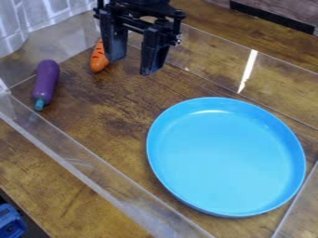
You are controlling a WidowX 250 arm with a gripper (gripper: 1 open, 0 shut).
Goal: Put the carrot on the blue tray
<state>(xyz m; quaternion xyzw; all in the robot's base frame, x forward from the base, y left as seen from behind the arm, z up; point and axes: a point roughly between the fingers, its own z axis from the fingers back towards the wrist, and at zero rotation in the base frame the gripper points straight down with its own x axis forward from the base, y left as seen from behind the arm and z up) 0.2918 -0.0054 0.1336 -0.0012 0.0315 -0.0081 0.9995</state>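
Camera view, the only one.

Item: my gripper (132,53), one. I am hanging near the far side of the wooden table (112,116), my two dark fingers pointing down and standing wide apart. Nothing is showing between them, so I am judging myself to be holding nothing.

Item: carrot (99,58), one, orange. It is lying on the wood, just beside my finger on the picture's left, outside the gap and partly behind my body. Its leafy tip I cannot make out. The table is bearing its weight; I am not. Whether that finger is touching it, I cannot tell.

Item: blue tray (226,156), one, round, shallow-rimmed. It is resting flat on the wood, nearer the camera than my jaws and toward the picture's right, its broad face open upward, ready, I judge, to receive the carrot.

Item: purple eggplant (46,83), one, green stem toward the camera. It is lying on the table beyond the carrot from me, toward the picture's left, apart from my fingers and playing no part in this task.
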